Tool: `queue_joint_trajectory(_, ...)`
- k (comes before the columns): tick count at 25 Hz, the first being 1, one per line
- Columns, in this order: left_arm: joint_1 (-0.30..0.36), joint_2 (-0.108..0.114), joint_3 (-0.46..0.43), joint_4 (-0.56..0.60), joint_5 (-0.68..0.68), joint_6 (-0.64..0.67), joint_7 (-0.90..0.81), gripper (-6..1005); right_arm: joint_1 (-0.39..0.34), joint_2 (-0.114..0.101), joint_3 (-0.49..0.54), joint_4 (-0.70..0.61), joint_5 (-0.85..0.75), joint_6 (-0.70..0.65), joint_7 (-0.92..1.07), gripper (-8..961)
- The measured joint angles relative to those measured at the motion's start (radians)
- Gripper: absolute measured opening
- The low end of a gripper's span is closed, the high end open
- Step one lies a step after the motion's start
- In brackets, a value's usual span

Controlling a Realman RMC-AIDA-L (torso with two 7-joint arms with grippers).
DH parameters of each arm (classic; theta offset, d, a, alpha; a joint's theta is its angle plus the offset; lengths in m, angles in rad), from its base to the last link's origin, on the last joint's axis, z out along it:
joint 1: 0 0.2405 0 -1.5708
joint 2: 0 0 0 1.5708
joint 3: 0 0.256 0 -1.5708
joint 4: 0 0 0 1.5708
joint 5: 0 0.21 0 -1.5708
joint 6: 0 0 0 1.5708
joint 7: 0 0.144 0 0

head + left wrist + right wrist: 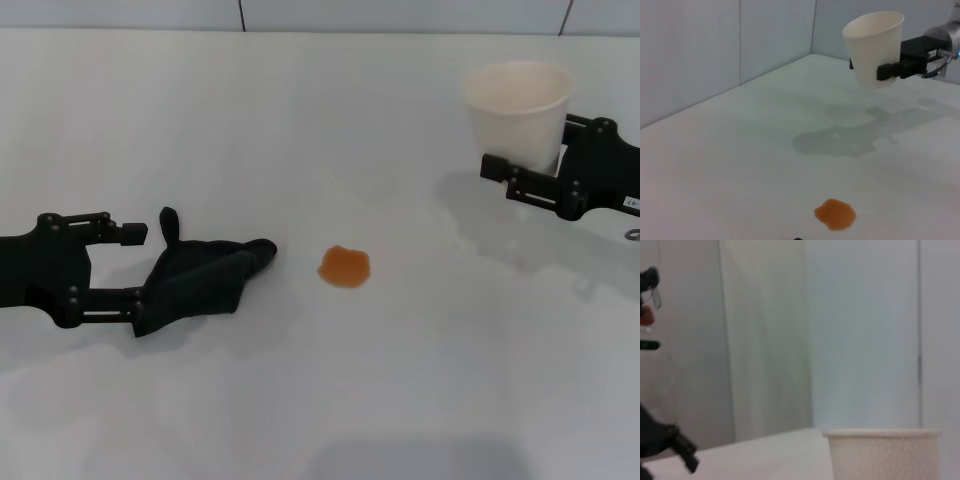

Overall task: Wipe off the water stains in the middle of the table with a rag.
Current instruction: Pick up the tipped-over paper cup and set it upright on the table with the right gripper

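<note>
The water stains (344, 266) are seen mid-desk (300, 120). Just beside them, the dark rag (195, 277) lies by the open left tool (140, 270), ready for wiping. A paper cup (518, 110) is held aloft, clear, by the right tool (505, 175).

Head camera looks down on the desk (420, 400); both wrist cameras sit low, sharing the paper cup (874, 47).

The left gripper (150, 270) reached in low from the left, its fingers open near a dark rag (200, 275). The right gripper (525, 175) hung raised at far right, clamped around a paper cup (518, 110).
</note>
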Motion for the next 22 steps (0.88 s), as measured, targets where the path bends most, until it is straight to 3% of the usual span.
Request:
queue_joint_trajectory(6, -0.002, -0.001, 0.006, 0.003, 0.001, 0.000, -0.012, 801, -0.009, -0.002, 0.002, 0.162, 0.130, 0.004, -0.187, 620)
queue_joint_trajectory(22, -0.001, -0.016, 0.012, 0.009, 0.005, 0.001, -0.010, 800, -0.002, 0.006, 0.003, 0.380, 0.141, 0.097, -0.422, 612)
